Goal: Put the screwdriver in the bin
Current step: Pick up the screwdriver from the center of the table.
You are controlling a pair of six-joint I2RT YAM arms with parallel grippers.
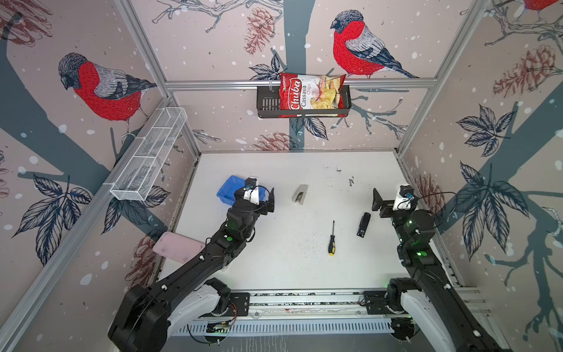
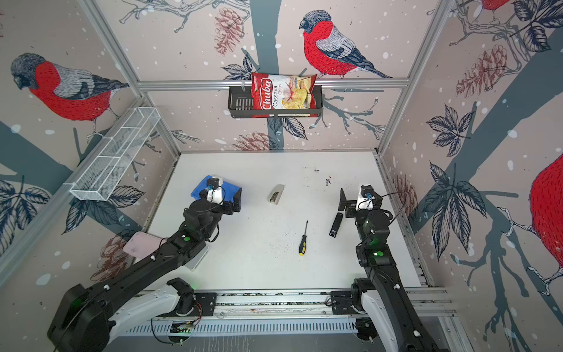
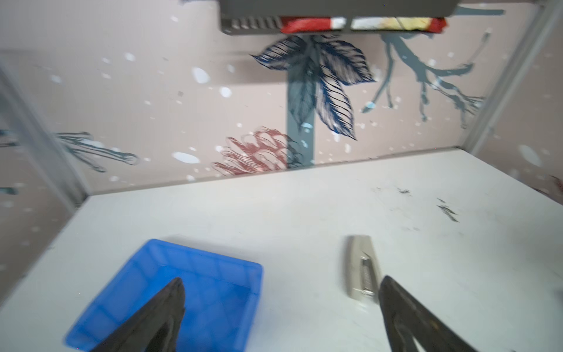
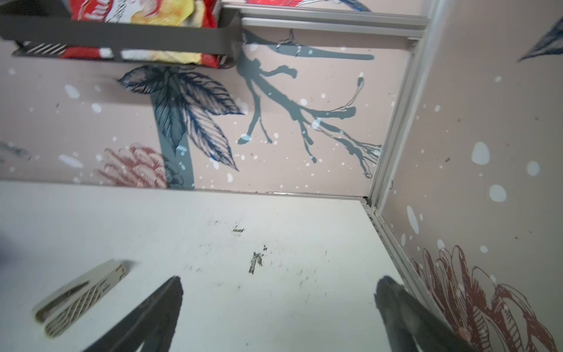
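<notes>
Left gripper (image 3: 281, 283) released, empty, just beside bin (image 3: 213, 274); right gripper (image 4: 280, 280) likewise; screwdriver (image 1: 332, 239) nearer the base, between both, so pickup likely next.

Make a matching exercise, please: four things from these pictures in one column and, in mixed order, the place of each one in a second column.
Column A
1. screwdriver
2. bin
3. bag of chips
4. black stapler

Column B
a. blue, on the left part of the table
b. flat on the table, just to the right of the screwdriver
c. flat on the table, its black-and-yellow handle towards the robot's base
d. in the black rack on the back wall

Right pairs: 1-c, 2-a, 3-d, 4-b
</notes>
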